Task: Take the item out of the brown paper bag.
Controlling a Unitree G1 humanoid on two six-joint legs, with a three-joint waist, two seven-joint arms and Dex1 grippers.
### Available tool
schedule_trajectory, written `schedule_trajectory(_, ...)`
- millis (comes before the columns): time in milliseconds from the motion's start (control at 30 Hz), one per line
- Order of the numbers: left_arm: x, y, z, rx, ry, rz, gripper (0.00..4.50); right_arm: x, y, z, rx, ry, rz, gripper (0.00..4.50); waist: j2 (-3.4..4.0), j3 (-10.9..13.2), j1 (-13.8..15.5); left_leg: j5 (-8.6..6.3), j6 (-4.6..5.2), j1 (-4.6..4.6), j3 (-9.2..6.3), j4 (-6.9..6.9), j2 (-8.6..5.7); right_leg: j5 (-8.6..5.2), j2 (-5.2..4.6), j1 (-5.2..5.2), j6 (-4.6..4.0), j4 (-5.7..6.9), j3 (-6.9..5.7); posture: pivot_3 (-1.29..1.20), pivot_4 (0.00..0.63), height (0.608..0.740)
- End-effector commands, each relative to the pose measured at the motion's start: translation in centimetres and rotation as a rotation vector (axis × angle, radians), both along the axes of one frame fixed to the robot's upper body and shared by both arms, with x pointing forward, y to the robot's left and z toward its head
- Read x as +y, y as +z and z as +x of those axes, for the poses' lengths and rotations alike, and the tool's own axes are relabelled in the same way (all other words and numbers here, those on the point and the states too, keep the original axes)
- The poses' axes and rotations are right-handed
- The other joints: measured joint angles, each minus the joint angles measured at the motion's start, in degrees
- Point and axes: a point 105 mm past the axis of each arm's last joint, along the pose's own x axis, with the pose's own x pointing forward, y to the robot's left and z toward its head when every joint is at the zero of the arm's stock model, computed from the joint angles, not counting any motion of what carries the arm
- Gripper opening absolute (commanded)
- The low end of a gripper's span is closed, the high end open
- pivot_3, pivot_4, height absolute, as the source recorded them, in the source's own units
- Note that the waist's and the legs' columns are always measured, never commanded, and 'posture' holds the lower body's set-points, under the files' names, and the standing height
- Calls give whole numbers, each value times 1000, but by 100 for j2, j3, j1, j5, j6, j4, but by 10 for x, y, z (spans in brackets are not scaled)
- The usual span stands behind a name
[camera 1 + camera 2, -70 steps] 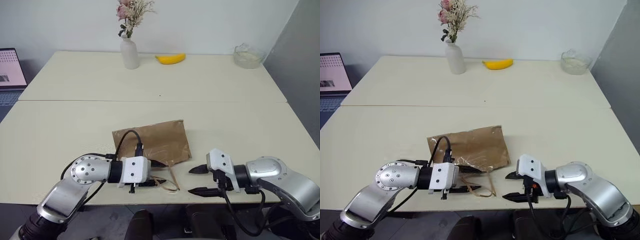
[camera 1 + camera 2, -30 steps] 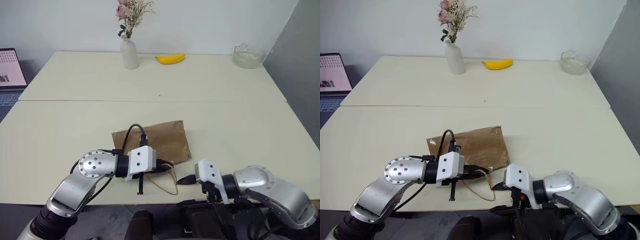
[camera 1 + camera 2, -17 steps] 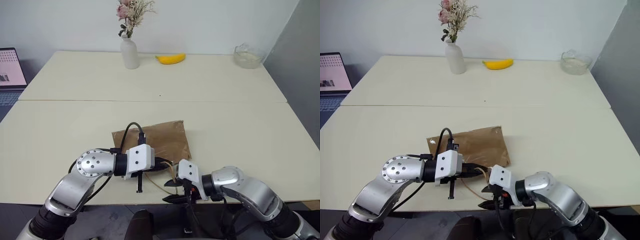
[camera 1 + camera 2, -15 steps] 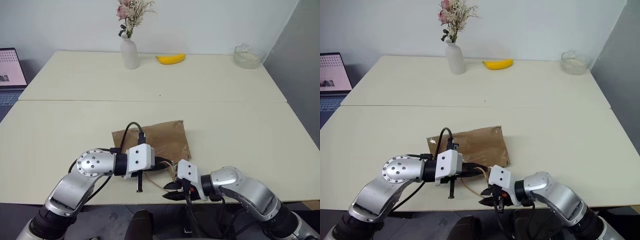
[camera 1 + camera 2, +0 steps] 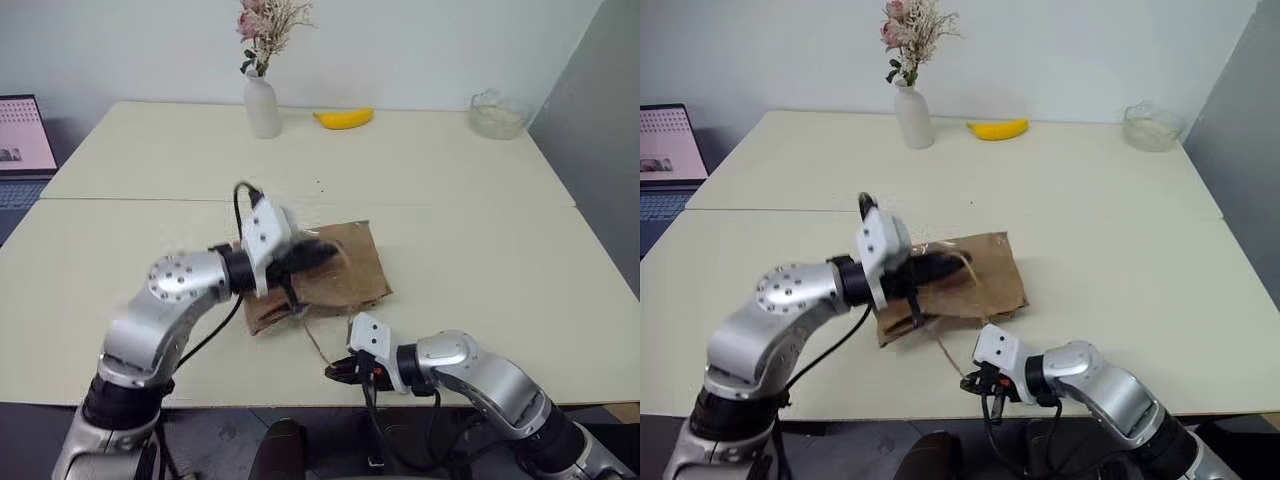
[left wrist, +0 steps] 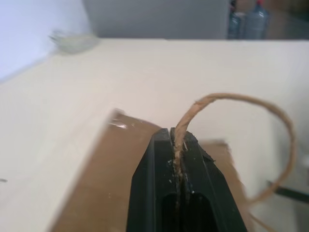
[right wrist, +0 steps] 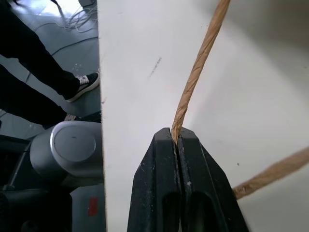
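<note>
- Table (image 5: 480,250): pale cream top taking up most of the frame in the head views; a seam runs across it at mid-height, as of two tops pushed together.
- Wall (image 5: 420,50): plain white, along the top of the frame behind the table; a grey panel (image 5: 610,120) stands at the right edge.
- Laptop (image 5: 25,135): upper left edge of the frame, screen lit, off the table's left end.
- Vase (image 5: 263,105): white, with dried flowers, upper centre of the frame on the far half of the table.
- Banana (image 5: 343,118): yellow, just right of the vase, lying flat.
- Bowl (image 5: 497,112): clear glass, upper right, near the table's far right corner.
- Bag (image 5: 350,275): brown paper, creased, centre of the frame on the near half of the table; its near edge is raised off the top.
- Item: cannot tell where it is; nothing yellow-orange shows at the bag.
- Left gripper (image 6: 176,145): closed tight on one tan handle (image 6: 231,99) of the bag, held up above the bag at centre left of the frame; the handle loops out from between the fingers.
- Right gripper (image 7: 175,140): closed tight on a second handle strand (image 7: 198,77), low at the near table edge, bottom centre of the frame.
- Floor (image 7: 53,14): grey, with loose cables, seen in the right wrist view beyond the table edge; a person's dark trouser legs and a shoe (image 7: 82,84) stand there.
</note>
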Motion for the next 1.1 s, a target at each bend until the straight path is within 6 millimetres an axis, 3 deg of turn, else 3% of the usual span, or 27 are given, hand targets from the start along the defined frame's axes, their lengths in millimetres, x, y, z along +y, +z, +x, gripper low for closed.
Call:
schedule_trajectory(33,12,39,15,-53,83,-96,0,4,-4,-4,0,16,-8,30,-1,-1,0,0,0,0,0,0,0,0,0,0,0,0,0,0,150,740)
schedule_trajectory(167,21,61,29,-77,148,-149,0,6,-5,-3,0,16,-7,30,-3,-2,-16,0,0,1,2,-3,0,0,0,-1,0,-1,4,0,150,740)
schedule_trajectory(300,25,68,35,-90,171,-162,0,8,-4,0,-23,18,-5,30,-3,-2,-17,0,-1,3,2,-3,2,0,0,-1,0,2,4,0,150,740)
schedule_trajectory(467,19,64,27,-55,116,-189,0,7,14,20,-135,-49,44,30,-3,-2,-14,1,-2,3,1,-2,2,0,-1,-1,-1,4,4,0,150,740)
schedule_trajectory(567,11,57,11,-15,26,-183,0,2,31,29,-184,-83,93,30,-3,-2,-15,1,-2,2,6,-1,1,0,-3,-2,-1,4,8,0,150,740)
schedule_trajectory(667,6,47,-4,19,-44,-147,0,-4,49,32,-197,-112,137,646,-3,-2,-10,1,-3,-1,7,-3,1,0,-6,-3,-1,1,9,0,150,740)
schedule_trajectory(933,-1,34,-20,65,-116,-116,0,-26,75,17,-194,-61,135,3494,-3,-2,-6,1,-2,3,4,-1,-2,0,-6,1,-1,3,6,0,150,740)
schedule_trajectory(1100,-3,31,-24,77,-137,-103,0,-43,92,0,-136,23,158,3494,-3,-1,-4,0,-2,0,4,-2,-3,0,-5,0,-1,-1,6,0,150,740)
